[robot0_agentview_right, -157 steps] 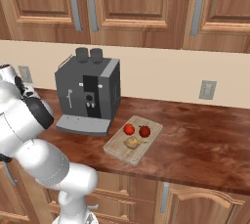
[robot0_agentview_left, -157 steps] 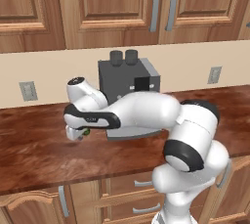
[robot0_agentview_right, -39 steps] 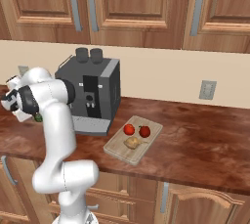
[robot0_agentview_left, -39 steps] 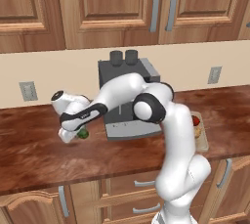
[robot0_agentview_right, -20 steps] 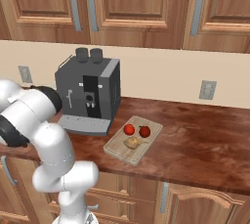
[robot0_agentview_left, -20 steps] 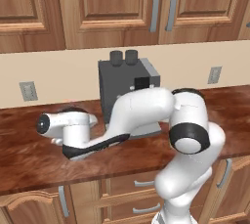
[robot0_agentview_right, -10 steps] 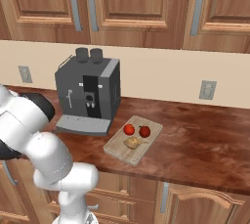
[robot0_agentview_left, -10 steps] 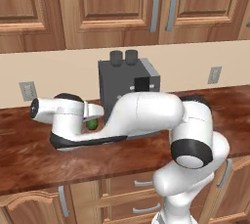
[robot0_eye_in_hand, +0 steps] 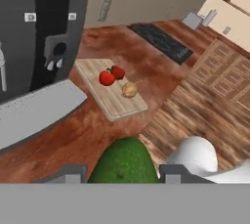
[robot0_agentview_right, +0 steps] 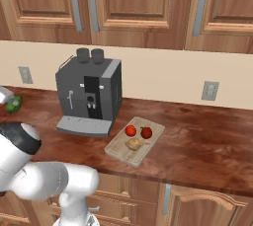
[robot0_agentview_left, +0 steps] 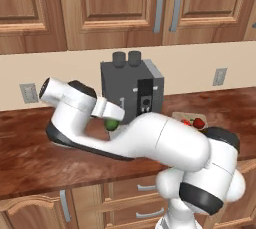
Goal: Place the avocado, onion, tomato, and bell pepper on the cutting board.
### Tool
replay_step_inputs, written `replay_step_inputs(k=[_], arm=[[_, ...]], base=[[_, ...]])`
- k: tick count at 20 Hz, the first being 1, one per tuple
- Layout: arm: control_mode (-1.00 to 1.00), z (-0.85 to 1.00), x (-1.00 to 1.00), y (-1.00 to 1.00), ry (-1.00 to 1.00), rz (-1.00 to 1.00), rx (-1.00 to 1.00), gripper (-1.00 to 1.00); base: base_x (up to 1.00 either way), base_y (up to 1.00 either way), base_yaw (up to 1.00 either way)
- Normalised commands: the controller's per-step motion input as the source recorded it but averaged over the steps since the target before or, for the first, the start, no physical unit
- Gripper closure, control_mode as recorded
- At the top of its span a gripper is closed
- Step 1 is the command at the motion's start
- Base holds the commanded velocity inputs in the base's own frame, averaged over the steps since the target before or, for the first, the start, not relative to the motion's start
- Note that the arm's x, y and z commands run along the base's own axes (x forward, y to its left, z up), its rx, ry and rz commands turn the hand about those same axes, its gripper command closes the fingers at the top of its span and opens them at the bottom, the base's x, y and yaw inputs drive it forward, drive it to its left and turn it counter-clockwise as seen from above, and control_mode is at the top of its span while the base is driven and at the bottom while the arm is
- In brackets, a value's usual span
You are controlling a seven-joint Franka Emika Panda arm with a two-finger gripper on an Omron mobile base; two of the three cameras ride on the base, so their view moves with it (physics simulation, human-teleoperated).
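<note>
- Gripper (robot0_eye_in_hand: 124, 171) clamped on avocado (robot0_eye_in_hand: 124, 162), above counter (robot0_eye_in_hand: 73, 140).
- Coffee machine (robot0_eye_in_hand: 34, 32) beside hand.
- Cutting board (robot0_eye_in_hand: 114, 98) ahead w/ tomato (robot0_eye_in_hand: 106, 78), bell pepper (robot0_eye_in_hand: 117, 72), onion (robot0_eye_in_hand: 129, 89).

I find no legible text, label, brand, number or sign in any view; the coffee machine (robot0_agentview_right: 90, 97) carries small pale panel marks too blurred to read; the wall outlets (robot0_agentview_right: 210, 91) are unmarked.
</note>
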Motion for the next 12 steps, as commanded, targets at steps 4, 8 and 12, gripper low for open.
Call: replay_step_inputs(k=[4,8,12], arm=[[-1.00,0.51,-0.74,-0.96,-0.20,-0.23,0.17,1.00],[-1.00,0.34,-0.67,-1.00,-0.20,-0.06,0.23,1.00],[-1.00,0.18,-0.74,-1.00,-0.20,0.00,0.31,1.00]], base=[[0.00,0.00,0.00],[0.00,0.00,0.00],[0.00,0.00,0.00]])
